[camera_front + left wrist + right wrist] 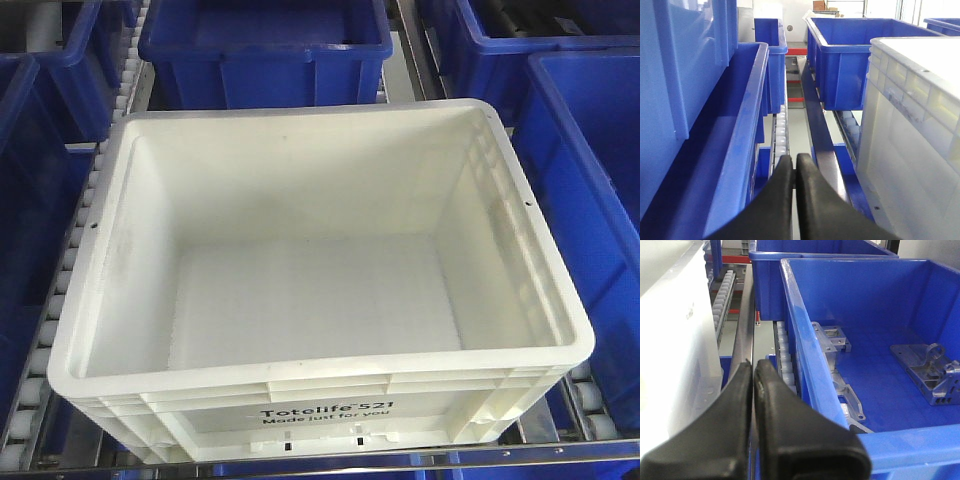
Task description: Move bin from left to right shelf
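Bright, even overhead light, soft shadows; the near fingers (790,440) blur in both wrist views.

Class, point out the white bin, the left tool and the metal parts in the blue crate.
White bin (300,290): front view, inside floor.
Left tool (794,167): left wrist view, between its shut black fingertips.
Metal parts (930,371): right wrist view, the bracket on the crate floor.
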Available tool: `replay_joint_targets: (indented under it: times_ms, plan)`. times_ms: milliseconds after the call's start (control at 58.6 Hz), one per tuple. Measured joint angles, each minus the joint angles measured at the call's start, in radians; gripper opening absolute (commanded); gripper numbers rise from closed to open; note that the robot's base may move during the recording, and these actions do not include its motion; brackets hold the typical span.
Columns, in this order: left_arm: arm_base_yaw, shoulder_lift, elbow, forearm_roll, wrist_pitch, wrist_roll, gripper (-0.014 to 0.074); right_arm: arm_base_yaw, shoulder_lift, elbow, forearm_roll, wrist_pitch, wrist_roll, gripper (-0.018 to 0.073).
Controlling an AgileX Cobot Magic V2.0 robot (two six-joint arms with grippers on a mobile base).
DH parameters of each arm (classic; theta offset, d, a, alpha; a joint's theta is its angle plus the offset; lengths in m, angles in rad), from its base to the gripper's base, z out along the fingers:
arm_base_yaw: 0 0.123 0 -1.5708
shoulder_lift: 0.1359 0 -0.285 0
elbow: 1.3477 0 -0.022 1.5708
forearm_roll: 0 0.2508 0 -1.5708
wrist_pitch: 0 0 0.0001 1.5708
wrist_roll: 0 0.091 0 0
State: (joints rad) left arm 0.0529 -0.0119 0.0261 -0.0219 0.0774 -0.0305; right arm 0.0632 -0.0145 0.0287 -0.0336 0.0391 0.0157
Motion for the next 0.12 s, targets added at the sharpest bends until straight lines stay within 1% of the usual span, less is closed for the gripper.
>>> replay_joint_targets:
  times_ms: [119]
  plan:
    - [0.000, 0.000, 0.000, 0.000, 0.000, 0.000, -0.0006, 0.000, 0.000, 0.000, 0.000, 0.000, 0.000, -0.0008]
